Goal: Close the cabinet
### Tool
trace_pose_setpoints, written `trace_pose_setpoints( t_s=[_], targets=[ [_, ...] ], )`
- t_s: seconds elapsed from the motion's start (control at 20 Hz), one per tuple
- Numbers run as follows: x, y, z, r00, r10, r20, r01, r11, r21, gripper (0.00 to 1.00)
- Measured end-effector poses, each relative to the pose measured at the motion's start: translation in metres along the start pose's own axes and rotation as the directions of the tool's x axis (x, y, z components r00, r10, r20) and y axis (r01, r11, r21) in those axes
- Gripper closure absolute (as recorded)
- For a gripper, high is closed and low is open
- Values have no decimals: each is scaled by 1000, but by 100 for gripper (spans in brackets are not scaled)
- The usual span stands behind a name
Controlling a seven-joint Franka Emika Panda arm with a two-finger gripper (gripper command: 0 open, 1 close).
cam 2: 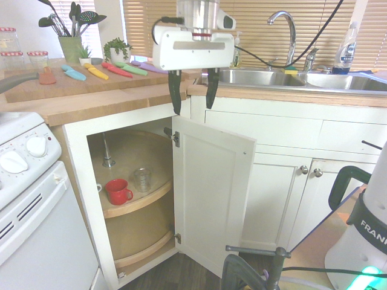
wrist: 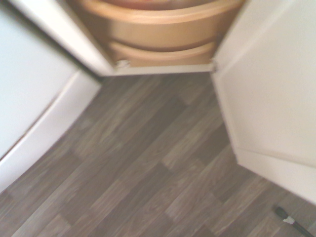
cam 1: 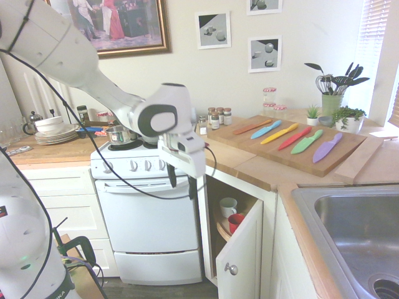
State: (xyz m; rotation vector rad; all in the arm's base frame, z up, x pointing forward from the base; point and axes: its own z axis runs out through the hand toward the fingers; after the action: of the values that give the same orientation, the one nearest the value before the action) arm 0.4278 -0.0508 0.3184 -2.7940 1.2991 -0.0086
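Note:
The cabinet (cam 2: 78, 157) is a white base unit under the butcher-block top, and its tall door (cam 2: 214, 190) stands swung wide open. A small silver knob (cam 1: 231, 269) shows on the door's outer face. Round wooden shelves (cam 2: 130, 154) are exposed inside. My gripper (cam 2: 193, 107) hangs open and empty, fingers pointing down, level with the door's top edge near the hinge. From the other side the gripper (cam 1: 182, 188) sits out in front of the seam between oven and cabinet, apart from the door (cam 1: 246, 246). The wrist view looks down at the door (wrist: 271, 98) and lower shelves (wrist: 158, 29).
A white oven (cam 1: 149, 218) stands right beside the cabinet. A red mug (cam 2: 118, 191) and a glass (cam 2: 142, 179) sit on the upper shelf. A cutting board with coloured knives (cam 1: 293, 140) lies on the counter, with a steel sink (cam 2: 266, 77) further along. Wood-look floor (wrist: 148, 163) lies below.

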Motion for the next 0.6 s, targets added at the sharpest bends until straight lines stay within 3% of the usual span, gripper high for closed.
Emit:
trace_pose_setpoints(
  t_s=[0.2,0.6],
  targets=[
    [57,52,37,999,37,16,-37,999,39,0],
    [113,80,61,997,74,-5,-73,993,87,0]
  ],
)
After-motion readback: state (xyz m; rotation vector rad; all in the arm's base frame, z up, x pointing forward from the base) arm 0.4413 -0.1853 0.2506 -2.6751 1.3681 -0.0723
